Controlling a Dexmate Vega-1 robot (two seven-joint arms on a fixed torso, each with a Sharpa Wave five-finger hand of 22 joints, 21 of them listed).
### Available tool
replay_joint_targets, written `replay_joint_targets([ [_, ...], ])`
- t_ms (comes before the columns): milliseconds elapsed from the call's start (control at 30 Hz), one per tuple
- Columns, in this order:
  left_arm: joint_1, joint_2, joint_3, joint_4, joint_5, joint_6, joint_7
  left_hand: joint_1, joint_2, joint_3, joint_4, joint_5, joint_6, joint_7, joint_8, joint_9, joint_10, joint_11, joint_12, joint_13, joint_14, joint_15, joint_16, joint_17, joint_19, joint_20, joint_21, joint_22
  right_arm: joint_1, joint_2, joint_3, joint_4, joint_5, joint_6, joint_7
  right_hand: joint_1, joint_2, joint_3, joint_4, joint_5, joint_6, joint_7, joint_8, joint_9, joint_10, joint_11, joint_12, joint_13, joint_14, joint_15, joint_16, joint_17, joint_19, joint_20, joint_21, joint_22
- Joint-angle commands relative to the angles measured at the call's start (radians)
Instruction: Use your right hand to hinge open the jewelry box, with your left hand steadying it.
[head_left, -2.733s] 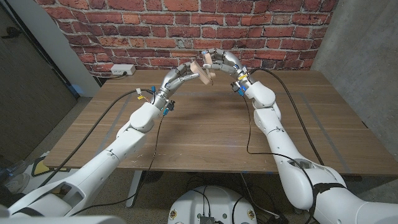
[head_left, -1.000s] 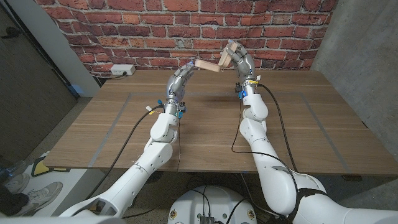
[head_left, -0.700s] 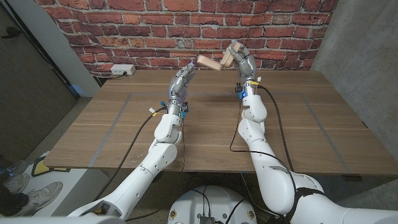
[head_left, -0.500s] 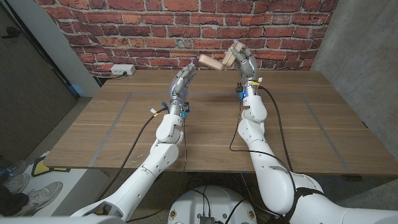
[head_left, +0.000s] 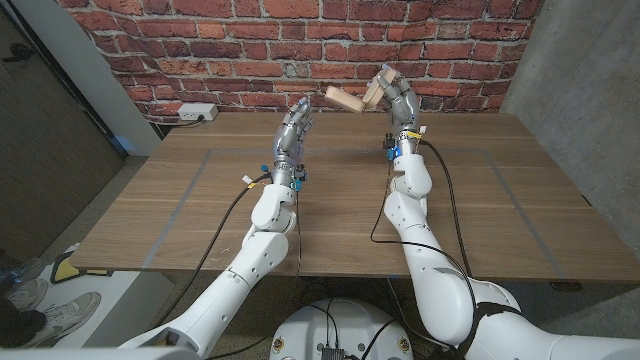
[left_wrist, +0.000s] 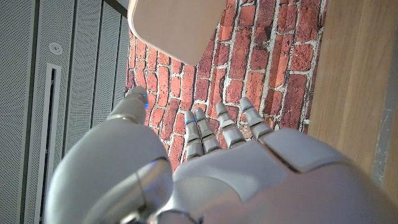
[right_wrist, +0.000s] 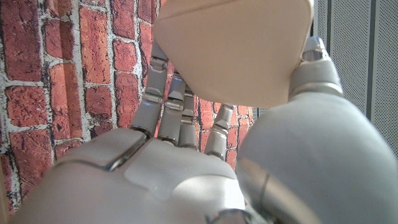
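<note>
The left hand (head_left: 296, 122) is raised above the tabletop (head_left: 330, 210), fingers apart and holding nothing, just beside the jewelry box (head_left: 347, 97) without touching it; the box hangs opened in the air, gripped by the raised right hand (head_left: 394, 97).
</note>
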Motion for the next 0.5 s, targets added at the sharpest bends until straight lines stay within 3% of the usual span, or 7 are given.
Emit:
replay_joint_targets([
  [33,0.009,0.048,-0.005,-0.018,0.059,-0.030,-0.024,-0.042,-0.022,-0.030,0.017,0.013,-0.056,-0.010,-0.040,-0.015,-0.048,0.025,-0.044,-0.020,-0.049,0.012,-0.007,-0.019,-0.031,-0.002,-0.012,-0.002,-0.010,0.004,0.006,-0.019,0.011,-0.009,0.003,0.077,0.150,0.263,0.041,0.005,0.090,0.067,0.023,0.001,0.206,-0.205,0.001,0.002,0.191,-0.316,0.005,0.001,-0.048,-0.260,0.006,0.003],
  [233,0.031,0.092,-0.015,-0.060,0.102,-0.024,-0.003,-0.054,-0.023,-0.037,0.023,0.015,-0.052,-0.013,-0.044,-0.017,-0.048,0.031,-0.051,-0.026,-0.060,0.013,-0.006,-0.025,-0.041,-0.001,-0.017,-0.002,-0.029,0.010,0.007,-0.031,0.001,-0.005,-0.009,0.078,0.151,0.264,0.041,0.005,0.091,0.066,0.023,0.001,0.207,-0.204,0.001,0.002,0.193,-0.317,0.006,0.001,-0.048,-0.260,0.007,0.003],
  [500,0.045,0.141,-0.029,-0.093,0.091,0.000,-0.016,-0.064,-0.021,-0.042,0.028,0.018,-0.036,-0.010,-0.043,-0.019,-0.044,0.030,-0.056,-0.031,-0.064,0.013,-0.003,-0.031,-0.045,0.001,-0.020,-0.002,-0.049,-0.019,-0.001,-0.073,-0.067,-0.016,-0.031,0.078,0.152,0.266,0.041,0.005,0.094,0.068,0.025,-0.001,0.213,-0.205,0.002,0.003,0.196,-0.317,0.010,0.002,-0.046,-0.259,0.010,0.004],
])
